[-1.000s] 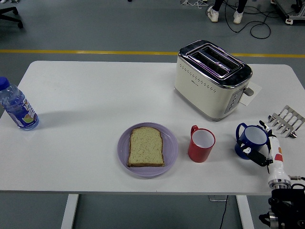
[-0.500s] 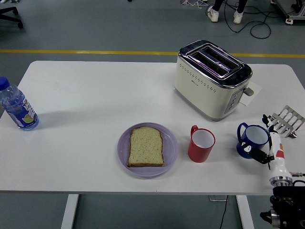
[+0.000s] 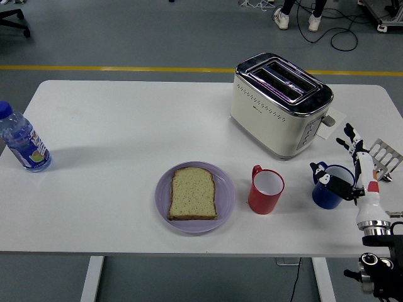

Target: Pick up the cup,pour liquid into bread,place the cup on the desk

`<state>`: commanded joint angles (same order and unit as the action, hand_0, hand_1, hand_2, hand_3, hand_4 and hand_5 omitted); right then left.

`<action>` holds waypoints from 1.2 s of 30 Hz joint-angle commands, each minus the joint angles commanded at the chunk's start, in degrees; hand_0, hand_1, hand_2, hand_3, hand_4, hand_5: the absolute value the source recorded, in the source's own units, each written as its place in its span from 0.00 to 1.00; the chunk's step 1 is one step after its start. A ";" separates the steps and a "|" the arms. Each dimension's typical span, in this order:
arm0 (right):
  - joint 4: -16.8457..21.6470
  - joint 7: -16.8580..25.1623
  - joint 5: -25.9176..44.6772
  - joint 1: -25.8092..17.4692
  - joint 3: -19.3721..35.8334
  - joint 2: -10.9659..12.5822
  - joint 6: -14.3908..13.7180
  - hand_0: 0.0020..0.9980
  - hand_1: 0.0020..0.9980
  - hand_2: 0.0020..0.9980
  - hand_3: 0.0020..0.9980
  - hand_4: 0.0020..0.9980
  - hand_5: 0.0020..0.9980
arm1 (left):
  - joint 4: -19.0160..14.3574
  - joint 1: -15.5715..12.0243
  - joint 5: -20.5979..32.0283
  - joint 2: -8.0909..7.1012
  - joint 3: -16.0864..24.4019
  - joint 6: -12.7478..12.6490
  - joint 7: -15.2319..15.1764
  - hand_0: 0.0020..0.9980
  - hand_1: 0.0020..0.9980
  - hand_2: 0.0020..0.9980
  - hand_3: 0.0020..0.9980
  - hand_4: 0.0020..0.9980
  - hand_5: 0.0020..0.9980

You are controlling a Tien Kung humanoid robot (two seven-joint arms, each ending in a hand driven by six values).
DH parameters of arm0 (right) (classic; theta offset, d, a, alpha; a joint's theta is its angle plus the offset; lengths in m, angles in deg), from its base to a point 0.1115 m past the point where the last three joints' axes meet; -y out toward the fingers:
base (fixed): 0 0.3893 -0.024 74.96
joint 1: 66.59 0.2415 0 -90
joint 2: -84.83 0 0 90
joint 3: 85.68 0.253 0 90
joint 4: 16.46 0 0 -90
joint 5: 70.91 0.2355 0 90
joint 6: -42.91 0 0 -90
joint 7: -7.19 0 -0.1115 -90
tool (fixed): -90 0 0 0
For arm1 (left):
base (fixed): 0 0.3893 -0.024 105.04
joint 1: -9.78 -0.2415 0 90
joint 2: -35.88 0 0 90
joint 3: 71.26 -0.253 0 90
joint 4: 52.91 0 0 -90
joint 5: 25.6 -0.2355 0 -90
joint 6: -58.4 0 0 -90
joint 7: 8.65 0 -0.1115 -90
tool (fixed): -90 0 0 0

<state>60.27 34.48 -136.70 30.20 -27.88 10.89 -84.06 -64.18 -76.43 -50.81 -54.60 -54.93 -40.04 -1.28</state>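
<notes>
A blue cup with a handle on its left stands on the white table at the right. A red cup stands left of it, beside a slice of bread on a purple plate. My right hand comes in from the lower right, above the blue cup. Its fingers are spread and point away from me, and its thumb lies over the cup's left rim. The hand is open and does not grasp the cup. My left arm is out of view.
A cream toaster stands behind the cups. A metal toast rack lies at the right edge, just past my hand. A water bottle stands at the far left edge.
My right hand has moved up, above the blue cup. Its thumb now lies over the cup's rim. The cup has stayed in place.
</notes>
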 joint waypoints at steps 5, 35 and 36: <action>5.39 -3.79 -3.01 -0.96 3.88 0.04 0.98 0.92 0.82 0.93 0.96 0.88 0.09 | 0.00 0.05 -0.07 -0.02 0.03 -0.01 -0.03 0.63 0.64 0.65 0.50 0.25 0.86; 13.57 -13.61 40.35 -3.37 24.61 -1.39 23.11 0.69 0.61 0.68 0.62 0.70 0.27 | 0.04 0.13 1.20 0.00 -3.44 -0.01 0.09 0.63 0.64 0.65 0.50 0.24 0.86; 13.65 -13.86 41.17 -3.72 25.32 -1.57 23.32 0.69 0.61 0.68 0.62 0.70 0.27 | 0.04 0.13 1.27 0.01 -3.73 -0.01 0.09 0.63 0.64 0.65 0.50 0.24 0.86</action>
<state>73.92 20.62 -95.53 26.48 -2.56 9.32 -60.74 -64.14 -76.30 -49.54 -54.59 -58.66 -40.05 -1.19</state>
